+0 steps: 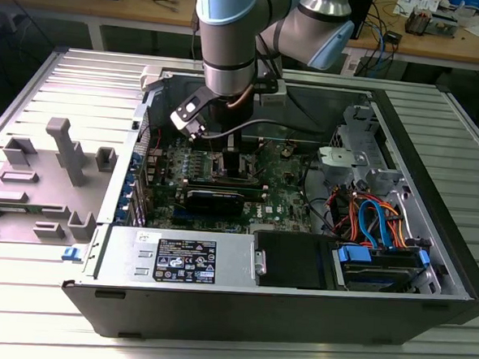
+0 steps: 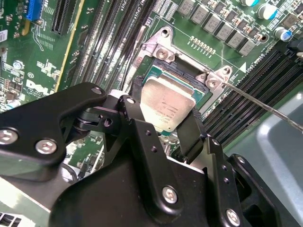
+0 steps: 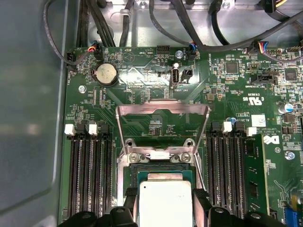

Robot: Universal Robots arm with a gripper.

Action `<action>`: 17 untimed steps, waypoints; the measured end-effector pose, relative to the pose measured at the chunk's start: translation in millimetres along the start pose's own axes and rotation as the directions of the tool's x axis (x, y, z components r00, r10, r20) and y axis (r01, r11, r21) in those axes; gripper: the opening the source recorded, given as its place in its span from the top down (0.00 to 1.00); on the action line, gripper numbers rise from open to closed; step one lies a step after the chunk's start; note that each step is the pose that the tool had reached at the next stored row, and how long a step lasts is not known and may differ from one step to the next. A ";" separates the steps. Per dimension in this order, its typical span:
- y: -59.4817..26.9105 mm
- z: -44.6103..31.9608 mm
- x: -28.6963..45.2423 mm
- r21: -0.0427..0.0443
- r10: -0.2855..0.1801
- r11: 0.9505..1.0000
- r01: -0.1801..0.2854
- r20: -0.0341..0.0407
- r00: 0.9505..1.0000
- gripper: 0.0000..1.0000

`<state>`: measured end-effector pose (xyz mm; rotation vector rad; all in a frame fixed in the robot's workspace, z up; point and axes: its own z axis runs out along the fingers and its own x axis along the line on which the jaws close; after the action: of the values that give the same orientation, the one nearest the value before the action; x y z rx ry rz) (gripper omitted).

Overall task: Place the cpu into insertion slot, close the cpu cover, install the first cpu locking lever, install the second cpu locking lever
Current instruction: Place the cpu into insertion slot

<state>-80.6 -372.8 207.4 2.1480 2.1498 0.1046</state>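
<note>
Over the square, silver-rimmed insertion slot (image 2: 182, 75), the black two-finger gripper (image 2: 164, 113) pinched the flat silver-grey square cpu (image 2: 166, 105) by opposite edges, the thin silver cpu cover (image 3: 163, 109) raised open beyond.

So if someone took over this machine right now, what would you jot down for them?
The end effector is shut on the cpu, holding it right at the insertion slot; I can't tell whether it is seated.
The cpu cover stands swung open.
Done: cpu is at the slot.
Left: letting go of it, closing the cover, both locking levers.
</note>
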 end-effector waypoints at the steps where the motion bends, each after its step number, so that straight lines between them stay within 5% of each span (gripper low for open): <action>1: 0.0 0.9 0.2 0.000 -0.002 1.000 0.002 0.000 1.000 0.45; 17: -0.4 8.6 3.8 0.000 -0.007 1.000 0.007 -0.001 1.000 0.45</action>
<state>-80.0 -369.2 198.8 2.1406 2.1573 0.1051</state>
